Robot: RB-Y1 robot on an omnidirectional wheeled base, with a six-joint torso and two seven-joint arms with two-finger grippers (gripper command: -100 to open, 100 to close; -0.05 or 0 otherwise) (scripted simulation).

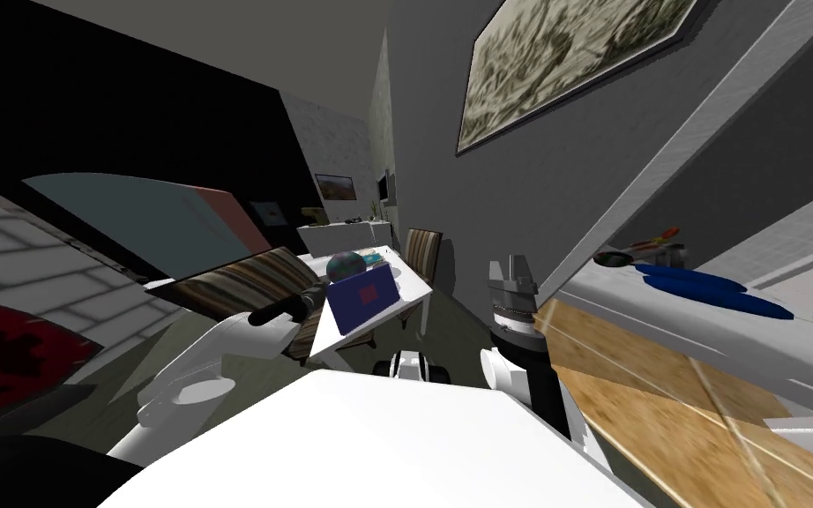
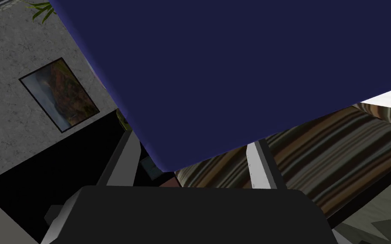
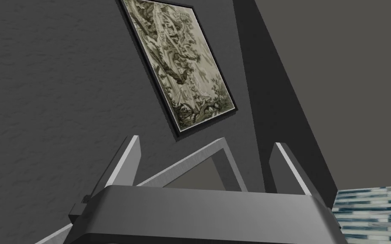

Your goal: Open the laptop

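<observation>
While the right gripper (image 1: 510,267) is idling close in, just right of centre in the head view, pointing upward with its jaws standing wide and empty, the left gripper (image 2: 190,144) is reaching forward to the laptop (image 1: 361,298). Its jaws are also standing wide, gripping nothing. In the left wrist view the dark blue lid (image 2: 233,72) is spreading across the upper frame, and its rounded corner is dipping down between the two fingers. The laptop is sitting at the near edge of the white desk (image 1: 413,280), around the middle of the head view, with the lid already tilting up at a slant. I judge that the lifting step is under way but not finished. The next move is calling for a push on the lid's edge, up and back around the hinge, without shoving the base along the desk. Behind the laptop a globe-like ball (image 1: 346,263) is resting on the desk, with a striped chair (image 1: 246,284) standing left of it.
</observation>
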